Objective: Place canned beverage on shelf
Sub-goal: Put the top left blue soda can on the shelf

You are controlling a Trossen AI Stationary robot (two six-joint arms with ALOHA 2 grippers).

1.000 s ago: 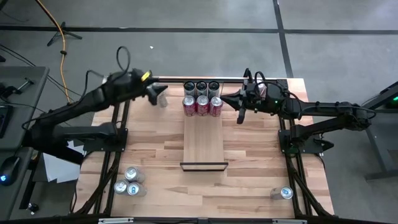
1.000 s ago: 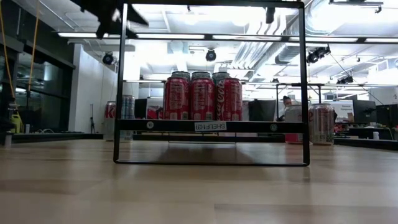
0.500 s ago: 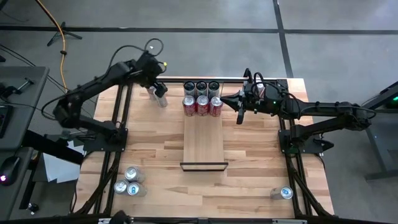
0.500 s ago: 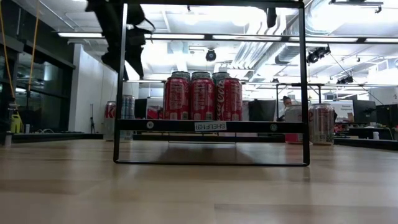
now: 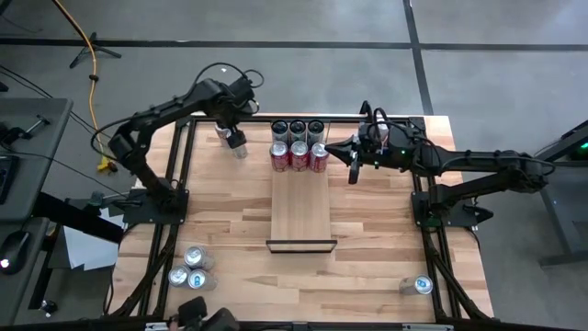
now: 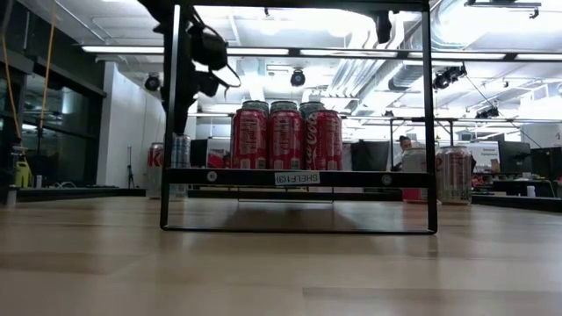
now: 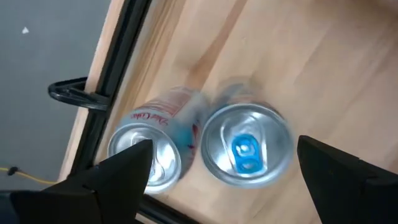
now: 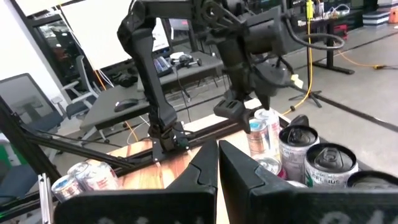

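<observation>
Two upright silver cans stand side by side at the table's far left: one with a blue tab (image 7: 249,149), one beside it (image 7: 146,158). My left gripper (image 7: 227,174) hangs open above them, pointing down; the blue-tab can lies between its fingers, untouched. The shelf (image 5: 301,207) is a pale wood panel on a black frame, with three red cans (image 5: 299,154) and three dark-topped cans (image 5: 298,129) standing at its far end. My right gripper (image 5: 352,156) is shut and level, just right of the red cans.
Three silver cans (image 5: 191,272) stand near the table's near-left corner and one can (image 5: 418,286) near the near-right corner. Black frame rails (image 5: 179,175) run along both table sides. Bare shelf surface lies between the red cans and the black edge bar (image 5: 301,245).
My left arm has swung toward the table's far edge and its gripper has tipped from lying nearly level to pointing down, coming to hang over the two cans at the far left. The cans have not moved.
</observation>
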